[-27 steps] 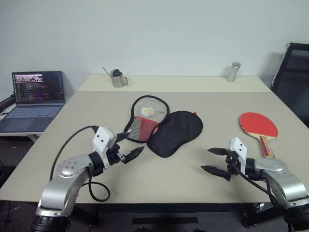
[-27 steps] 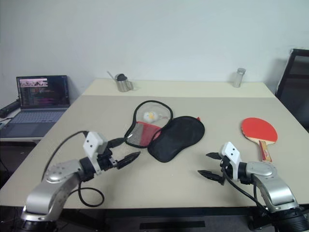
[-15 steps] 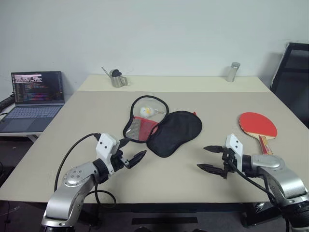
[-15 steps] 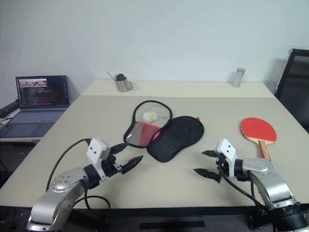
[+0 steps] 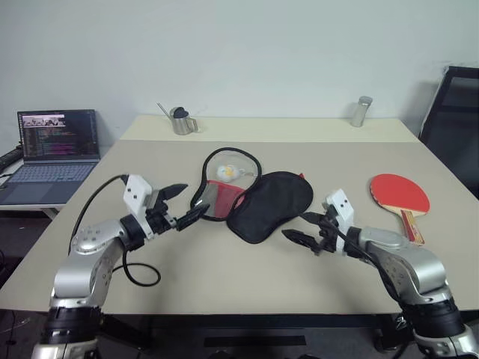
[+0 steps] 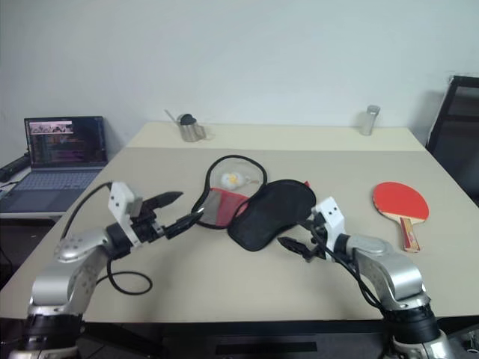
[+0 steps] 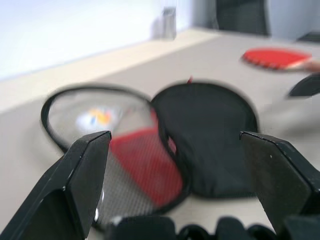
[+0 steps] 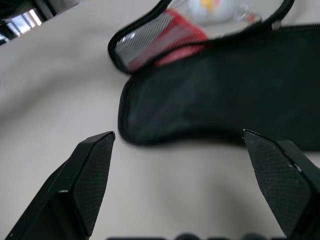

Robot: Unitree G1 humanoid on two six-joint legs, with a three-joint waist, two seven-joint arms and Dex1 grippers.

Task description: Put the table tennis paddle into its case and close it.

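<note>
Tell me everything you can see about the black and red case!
The case lies unzipped and spread open, flat on the table. One half is soft black fabric; the other shows red cloth and grey mesh inside a black zip edge. A little white-yellow charm sits in that half. Nothing grips it; the paddle isn't inside.

Even, soft indoor light falls from above, leaving only faint shadows on the pale worktop (image 5: 224, 277). The head views are sharp and free of glare. Both wrist views are blurred, the case (image 7: 200, 140) beyond the left gripper (image 7: 175, 145) smeared.
</note>
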